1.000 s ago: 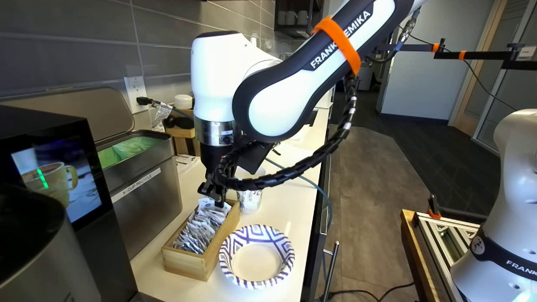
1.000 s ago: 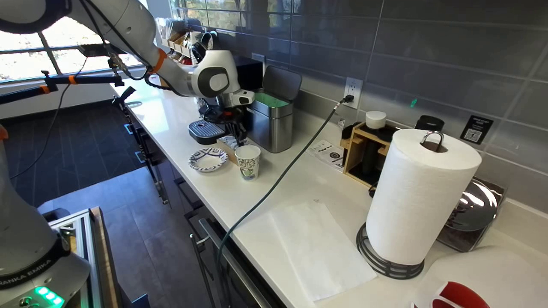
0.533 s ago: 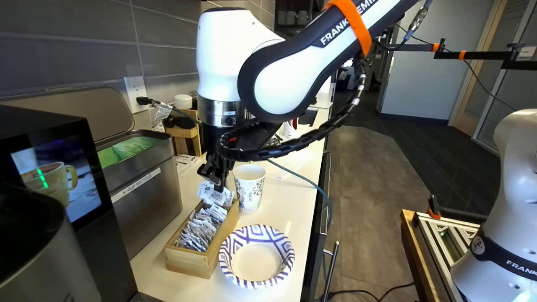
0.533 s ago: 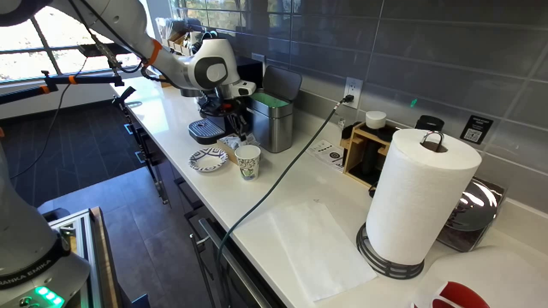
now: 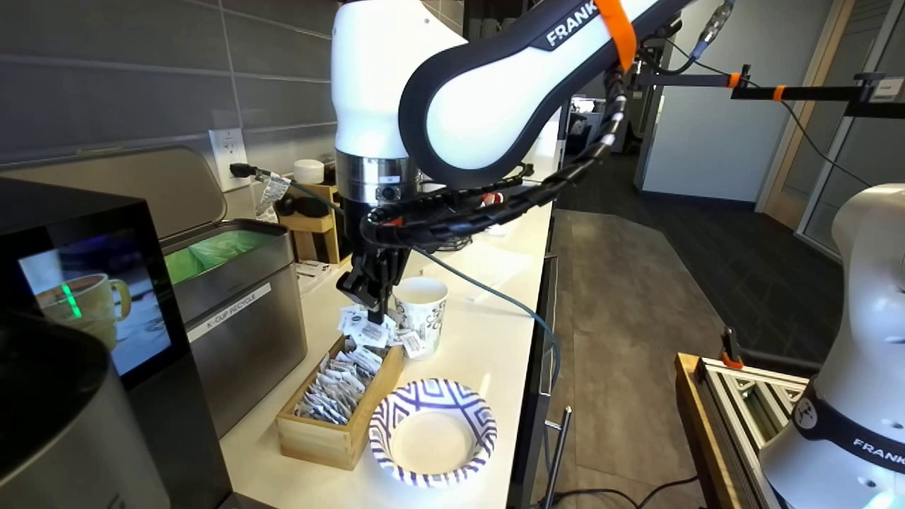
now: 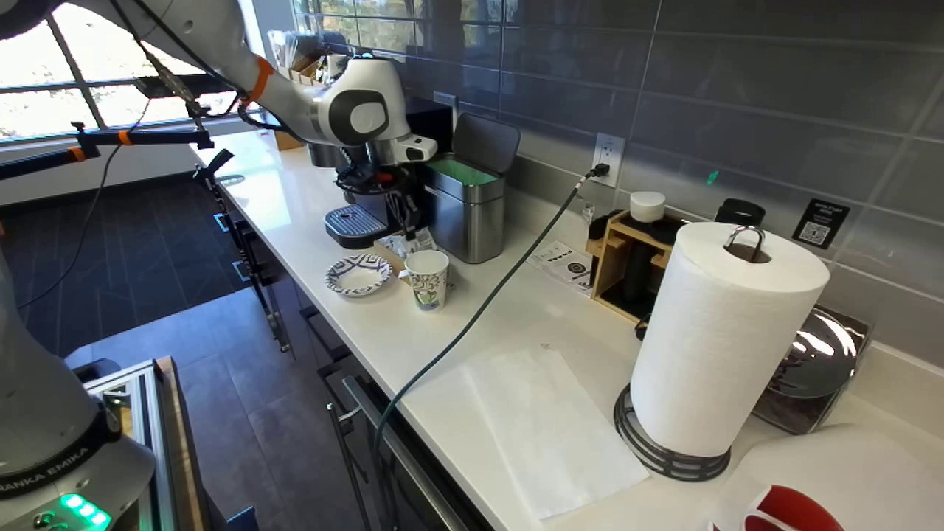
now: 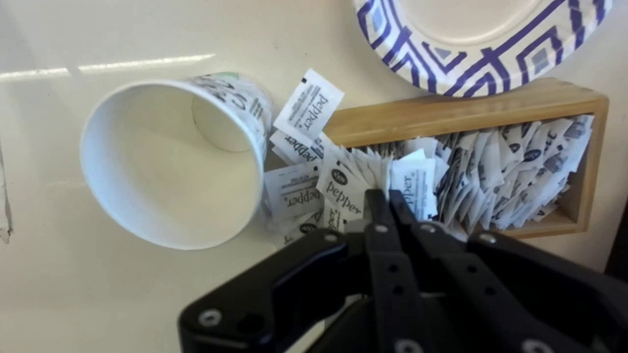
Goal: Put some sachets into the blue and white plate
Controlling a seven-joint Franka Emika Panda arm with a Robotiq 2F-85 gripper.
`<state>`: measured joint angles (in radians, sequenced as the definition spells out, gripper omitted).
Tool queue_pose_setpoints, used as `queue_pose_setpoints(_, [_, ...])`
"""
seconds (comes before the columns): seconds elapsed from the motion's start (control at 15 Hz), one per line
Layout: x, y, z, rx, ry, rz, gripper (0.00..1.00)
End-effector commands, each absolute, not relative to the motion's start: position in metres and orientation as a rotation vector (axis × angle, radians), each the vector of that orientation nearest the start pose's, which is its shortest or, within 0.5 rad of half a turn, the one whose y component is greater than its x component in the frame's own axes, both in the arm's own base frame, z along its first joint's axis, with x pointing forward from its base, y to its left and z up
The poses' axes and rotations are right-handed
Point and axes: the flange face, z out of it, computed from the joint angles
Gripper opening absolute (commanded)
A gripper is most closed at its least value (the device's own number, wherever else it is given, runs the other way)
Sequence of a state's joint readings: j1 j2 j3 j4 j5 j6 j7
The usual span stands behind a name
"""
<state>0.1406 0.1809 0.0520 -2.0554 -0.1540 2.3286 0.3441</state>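
The blue and white plate (image 5: 433,442) lies on the counter beside a wooden box (image 5: 314,442); its rim also shows in the wrist view (image 7: 441,66). Many sachets (image 5: 334,389) stand packed in the box. My gripper (image 5: 378,317) is above the box's end near the cup. In the wrist view, the gripper (image 7: 385,196) is shut on a few thin white pepper sachets (image 7: 414,184). Several loose sachets (image 7: 297,193) lie fanned between the box and the cup, some touching the cup. Exactly how many are pinched is hidden by the fingers.
A white patterned paper cup (image 5: 422,314) stands at the box's end, close to the gripper. A steel bin (image 5: 247,332) with its lid open stands behind the box. A cable (image 6: 472,324) crosses the counter. A paper towel roll (image 6: 726,339) stands farther along.
My gripper has risen from the box, bringing a clump of sachets up. A few sachets now hang or lie against the cup's side. The box shifted slightly; the plate has not moved.
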Motion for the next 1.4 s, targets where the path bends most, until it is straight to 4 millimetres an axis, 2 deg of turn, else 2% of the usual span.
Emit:
queue_pose_setpoints(0.0, [0.570, 0.114, 0.364, -3.144, 0.080, -0.126, 0.01])
queue_pose_setpoints(0.27, [0.571, 0.119, 0.367, -3.063, 0.087, -0.116, 0.01])
queue_pose_setpoints(0.73, [0.567, 0.117, 0.384, -3.034, 0.147, -0.180, 0.01])
queue_pose_setpoints(1.07, [0.550, 0.115, 0.396, -3.046, 0.152, -0.186, 0.01])
queue_pose_setpoints(1.33, [0.530, 0.110, 0.399, -3.051, 0.138, -0.161, 0.01])
